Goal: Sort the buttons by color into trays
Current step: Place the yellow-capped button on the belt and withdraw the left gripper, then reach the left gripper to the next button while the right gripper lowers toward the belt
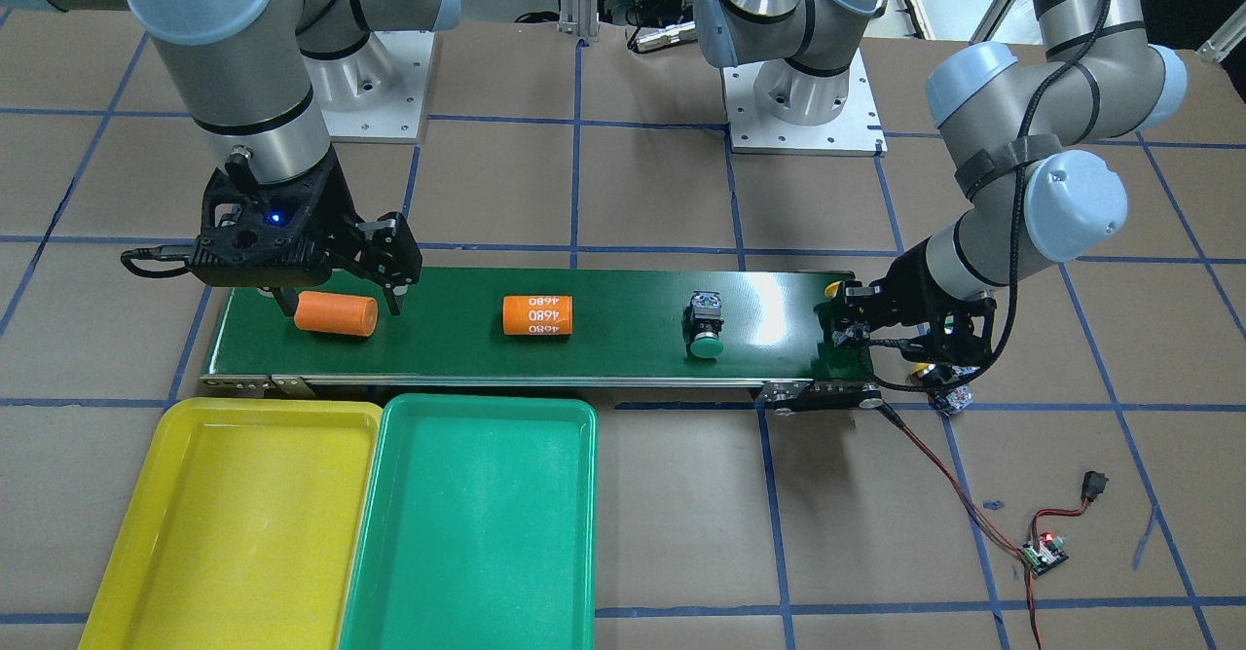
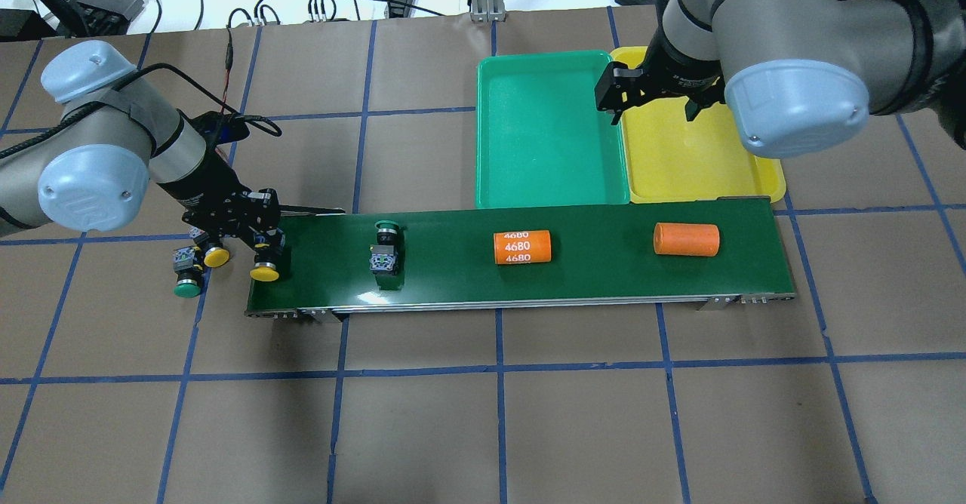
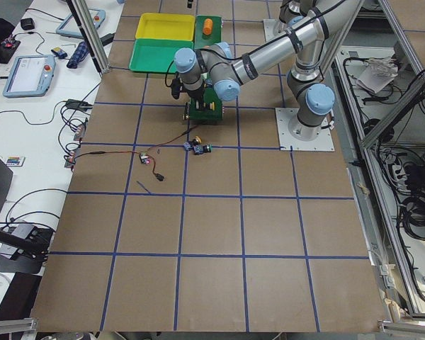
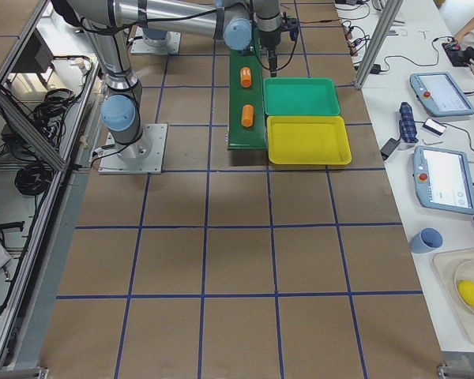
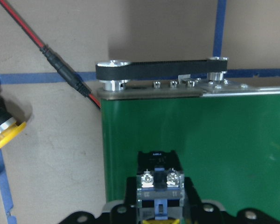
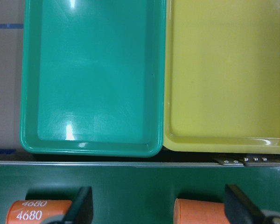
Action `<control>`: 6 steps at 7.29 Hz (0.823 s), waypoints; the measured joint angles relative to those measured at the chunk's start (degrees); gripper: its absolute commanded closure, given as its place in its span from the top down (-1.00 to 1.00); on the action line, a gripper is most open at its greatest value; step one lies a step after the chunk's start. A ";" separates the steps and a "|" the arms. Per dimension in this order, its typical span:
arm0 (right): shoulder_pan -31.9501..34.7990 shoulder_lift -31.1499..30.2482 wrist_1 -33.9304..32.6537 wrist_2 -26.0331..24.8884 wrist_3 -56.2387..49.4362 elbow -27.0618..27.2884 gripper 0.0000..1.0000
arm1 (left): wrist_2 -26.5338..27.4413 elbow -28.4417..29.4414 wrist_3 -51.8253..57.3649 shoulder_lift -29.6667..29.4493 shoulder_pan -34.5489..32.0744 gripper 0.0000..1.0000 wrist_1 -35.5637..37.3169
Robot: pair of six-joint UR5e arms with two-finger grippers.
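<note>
My left gripper (image 2: 260, 251) is opening around a yellow-capped button (image 5: 158, 179) at the left end of the belt; the wrist view shows its grey-blue body between the fingers. A green-capped button (image 2: 385, 251) lies on the belt further along. A yellow-capped button (image 2: 216, 256) and a green-capped button (image 2: 186, 287) lie on the table just off that end. My right gripper (image 1: 341, 307) is open and empty, with its fingers high above the trays' edge; an orange cylinder (image 1: 336, 313) lies on the belt. The yellow tray (image 1: 234, 523) and green tray (image 1: 467, 523) stand side by side beyond the belt, with nothing in them.
The dark green conveyor belt (image 2: 604, 278) runs across the table. A second orange cylinder (image 2: 522, 247), marked 4680, lies mid-belt. A red and black wire (image 1: 959, 489) runs from the belt's end to a small board (image 1: 1044, 553).
</note>
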 measured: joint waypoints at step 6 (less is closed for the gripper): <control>0.10 0.05 0.01 0.06 0.00 0.07 1.00 | 1.97 4.90 -0.21 3.37 1.47 1.00 -0.48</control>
